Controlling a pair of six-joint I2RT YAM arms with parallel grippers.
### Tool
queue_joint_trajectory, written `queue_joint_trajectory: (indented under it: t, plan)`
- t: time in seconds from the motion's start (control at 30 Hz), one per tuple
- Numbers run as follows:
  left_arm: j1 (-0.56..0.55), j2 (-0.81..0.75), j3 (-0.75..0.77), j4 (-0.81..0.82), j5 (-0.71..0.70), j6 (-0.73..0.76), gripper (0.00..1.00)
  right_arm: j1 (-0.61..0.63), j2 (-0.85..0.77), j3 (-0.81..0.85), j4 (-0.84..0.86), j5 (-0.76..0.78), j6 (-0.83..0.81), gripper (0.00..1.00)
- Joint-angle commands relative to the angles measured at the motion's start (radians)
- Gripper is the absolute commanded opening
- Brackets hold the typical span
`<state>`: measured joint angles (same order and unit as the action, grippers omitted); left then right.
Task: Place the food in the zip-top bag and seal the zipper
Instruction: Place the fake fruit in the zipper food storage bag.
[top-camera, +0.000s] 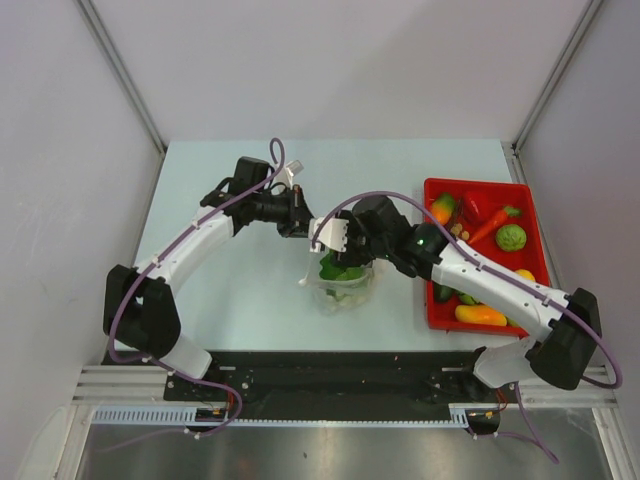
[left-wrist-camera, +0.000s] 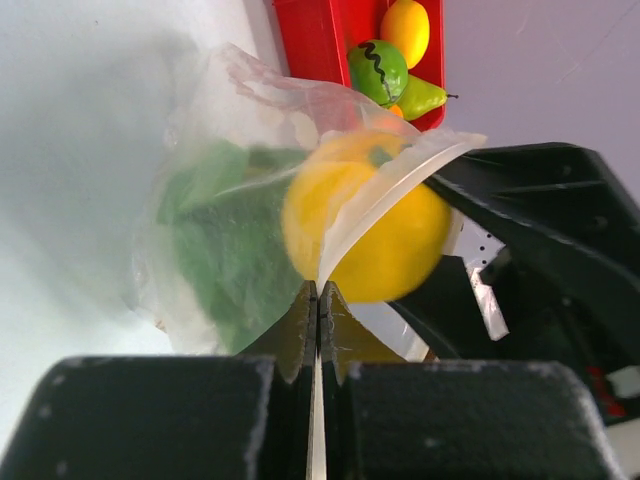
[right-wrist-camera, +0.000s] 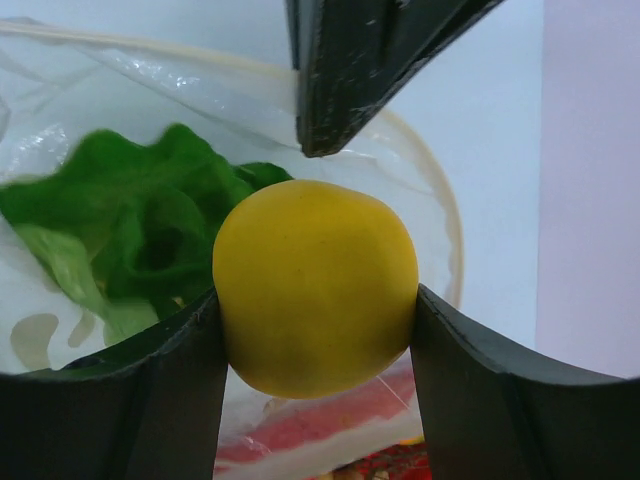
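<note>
1. The zip-top bag (top-camera: 345, 285) sits near the middle of the table, between my two arms. It is clear and crinkly, and its mouth is open.
2. Green, leafy lettuce (right-wrist-camera: 130, 220) lies inside the bag.
3. A round, smooth yellow fruit (right-wrist-camera: 315, 290) is at the bag's open mouth. I cannot tell if it is past the rim.
4. My right gripper (right-wrist-camera: 315, 305) holds this fruit tight, with one finger on each side.
5. My left gripper (left-wrist-camera: 318, 300) is pinched closed on the bag's edge.
6. The zipper (left-wrist-camera: 390, 195) is a thin pale strip. It runs up from that pinch and curves across the fruit.
7. Plain grey walls (top-camera: 330, 60) stand around the table.
8. The table (top-camera: 230, 290) is pale blue.
9. A red tray (top-camera: 480, 183) with more toy food sits on the right, just beside the bag.
</note>
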<state>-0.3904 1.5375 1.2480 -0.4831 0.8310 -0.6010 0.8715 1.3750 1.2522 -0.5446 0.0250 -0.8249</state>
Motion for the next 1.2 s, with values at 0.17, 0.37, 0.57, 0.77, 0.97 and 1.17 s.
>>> queue_joint_trajectory:
  t: [0.17, 0.37, 0.57, 0.77, 0.97, 1.17]
  plan:
    - [-0.002, -0.034, 0.034, 0.008, 0.028, 0.027, 0.0, -0.011, 0.056, -0.007, -0.143, 0.049, 0.056, 0.02]
    - [-0.002, -0.027, 0.034, 0.008, 0.03, 0.03, 0.0, -0.095, 0.107, 0.016, -0.195, -0.134, 0.217, 0.36]
    - [-0.004, -0.023, 0.042, 0.014, 0.034, 0.024, 0.0, -0.101, 0.073, 0.085, -0.207, -0.195, 0.27, 0.82]
    - [-0.008, -0.023, 0.044, 0.031, 0.036, 0.007, 0.0, -0.072, -0.037, 0.145, -0.181, -0.296, 0.316, 0.98]
    - [-0.013, -0.014, 0.054, 0.035, 0.037, -0.003, 0.0, -0.107, -0.093, 0.167, -0.175, -0.3, 0.36, 1.0]
    - [-0.021, -0.017, 0.059, 0.04, 0.03, 0.004, 0.0, -0.283, -0.152, 0.179, -0.213, -0.365, 0.484, 0.99]
